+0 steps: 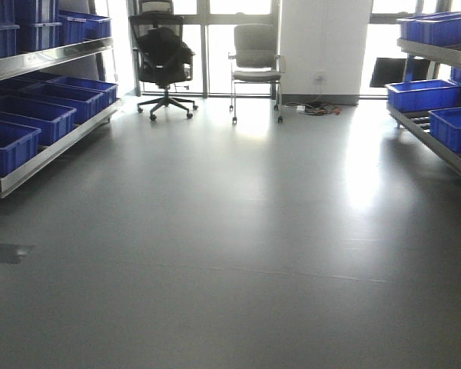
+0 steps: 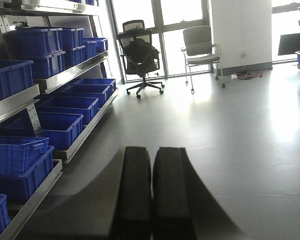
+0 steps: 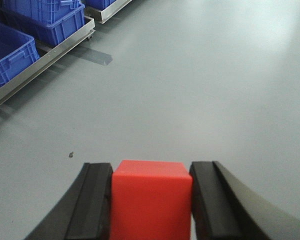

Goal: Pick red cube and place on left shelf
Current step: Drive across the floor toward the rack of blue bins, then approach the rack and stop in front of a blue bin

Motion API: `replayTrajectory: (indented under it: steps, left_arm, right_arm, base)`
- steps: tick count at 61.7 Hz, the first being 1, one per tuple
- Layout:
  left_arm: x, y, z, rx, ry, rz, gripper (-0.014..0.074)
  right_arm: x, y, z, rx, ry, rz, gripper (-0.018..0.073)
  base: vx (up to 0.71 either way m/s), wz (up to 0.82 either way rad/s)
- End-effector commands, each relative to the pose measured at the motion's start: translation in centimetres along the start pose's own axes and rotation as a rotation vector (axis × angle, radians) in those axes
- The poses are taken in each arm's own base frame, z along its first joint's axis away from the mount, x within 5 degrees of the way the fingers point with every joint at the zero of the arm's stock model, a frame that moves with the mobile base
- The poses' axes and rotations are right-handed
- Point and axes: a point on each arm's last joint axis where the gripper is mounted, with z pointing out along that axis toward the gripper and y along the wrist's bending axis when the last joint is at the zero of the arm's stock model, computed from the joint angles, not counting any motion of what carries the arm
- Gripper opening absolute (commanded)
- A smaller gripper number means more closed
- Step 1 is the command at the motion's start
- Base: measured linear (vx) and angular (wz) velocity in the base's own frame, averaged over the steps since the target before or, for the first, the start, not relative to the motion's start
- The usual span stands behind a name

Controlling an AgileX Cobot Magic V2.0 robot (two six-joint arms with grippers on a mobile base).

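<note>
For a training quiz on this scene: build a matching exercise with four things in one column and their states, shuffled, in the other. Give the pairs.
Column 1
1. red cube
2. left pincer
3. black office chair
4. grey chair

Column 2
A. seat bare
B. clamped in the right pincer
C. shut, holding nothing
D. something dark draped over it

Pairs: 1-B; 2-C; 3-D; 4-A

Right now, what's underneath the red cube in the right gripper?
The red cube is clamped in the right gripper, with bare grey floor beyond it. Its underside is cut off by the picture's edge, so what lies directly beneath cannot be seen.
</note>
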Motion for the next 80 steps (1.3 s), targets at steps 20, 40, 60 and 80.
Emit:
replayTrajectory:
  steps: [20, 40, 60, 80]
  left_arm:
    - [-0.08, -0.02, 0.03, -0.004, -0.069, -0.005, 0.0106]
    - [-0.08, -0.02, 0.03, -0.004, -0.069, -0.005, 0.0106]
    - [-0.08, -0.02, 0.03, -0.004, -0.069, -0.005, 0.0106]
    - [-0.08, -0.02, 0.03, -0.004, -0.069, -0.005, 0.0106]
  right_arm:
    - [-1.69, 0.19, -0.46, -0.009, -0.117, -0.006, 0.0058]
    - [-1.68, 0.19, -0.44, -0.009, -0.116, -0.006, 0.0058]
    - [-1.68, 0.19, -0.44, -0.009, -0.116, -0.006, 0.0058]
    - [-1.68, 0.19, -0.44, -0.009, -0.116, -0.006, 0.0058]
  base:
    - [0.56, 0.23]
    - [0.57, 0.33]
    - [0.56, 0.36]
    - [0.53, 0.50]
